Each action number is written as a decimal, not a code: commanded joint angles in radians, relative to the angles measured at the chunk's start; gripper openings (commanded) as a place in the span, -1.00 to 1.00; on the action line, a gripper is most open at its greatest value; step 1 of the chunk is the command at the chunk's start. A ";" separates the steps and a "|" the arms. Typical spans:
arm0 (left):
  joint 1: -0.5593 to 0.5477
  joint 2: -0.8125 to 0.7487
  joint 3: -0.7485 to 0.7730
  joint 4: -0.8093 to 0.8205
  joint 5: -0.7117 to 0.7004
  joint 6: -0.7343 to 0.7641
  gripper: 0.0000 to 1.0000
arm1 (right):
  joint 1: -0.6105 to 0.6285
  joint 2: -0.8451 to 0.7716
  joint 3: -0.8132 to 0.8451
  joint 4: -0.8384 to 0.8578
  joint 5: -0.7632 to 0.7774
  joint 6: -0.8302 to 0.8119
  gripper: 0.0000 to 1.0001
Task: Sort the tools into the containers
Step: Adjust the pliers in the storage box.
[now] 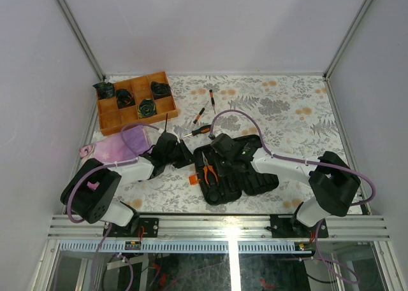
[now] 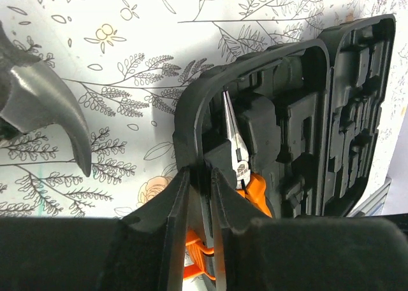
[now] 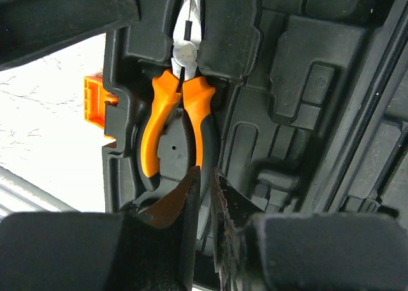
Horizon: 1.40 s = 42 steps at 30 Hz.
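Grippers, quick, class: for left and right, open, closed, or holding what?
Left gripper: closed on the rim of the case.
Right gripper: barely parted at the handle ends of the pliers; whether it grips cannot be told.

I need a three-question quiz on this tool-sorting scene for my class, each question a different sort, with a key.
1. True or false: the pliers lie in a slot of the open case.
2. What does the left end effector pinch? A) the case's rim B) a screwdriver C) a hammer
3. Fill in: the wooden tray stands at the table's far ____ corner.
Key: 1 true; 2 A; 3 left.
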 commanded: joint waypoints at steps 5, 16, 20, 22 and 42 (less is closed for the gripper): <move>-0.006 -0.047 0.032 -0.108 -0.056 0.052 -0.94 | -0.046 -0.020 -0.019 0.067 -0.084 -0.002 -0.63; -0.006 -0.047 0.051 -0.133 -0.067 0.079 -0.81 | -0.139 -0.095 -0.100 0.175 -0.189 0.024 -0.63; -0.007 -0.047 0.052 -0.137 -0.069 0.082 -0.80 | -0.150 -0.105 -0.115 0.201 -0.212 0.028 -0.63; -0.006 -0.050 0.054 -0.143 -0.072 0.084 -0.80 | -0.154 -0.113 -0.127 0.216 -0.214 0.030 -0.63; -0.006 -0.054 0.061 -0.166 -0.083 0.086 -0.89 | -0.167 -0.125 -0.158 0.228 -0.217 -0.023 -0.81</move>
